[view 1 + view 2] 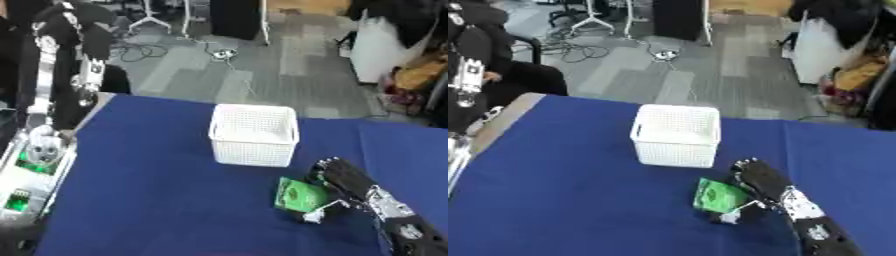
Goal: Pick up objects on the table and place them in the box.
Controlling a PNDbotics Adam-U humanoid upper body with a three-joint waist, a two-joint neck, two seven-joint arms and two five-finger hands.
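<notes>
R arm enters from lower right corner, black w/ silver joints. Right hand (pixel 343 184) sits on the blue table (pixel 157 200), fingers and thumb curled round a green packet (pixel 297 195), grasping it. Packet is tilted up on edge, green face toward the view's left, w/ a darker round mark on it; can't make out more. Its lower edge looks at or just above the cloth, can't tell which. Thumb tip shows pale below the packet.

Just beyond the hand, slightly to the left: white mesh box (pixel 254 135), upright, open top, standing on the table approx mid-width. Packet is outside the box, near its front right corner, not touching.

Left hand is seen raised at the left edge of both views.

Far side: table edge, then grey floor w/ cables.
</notes>
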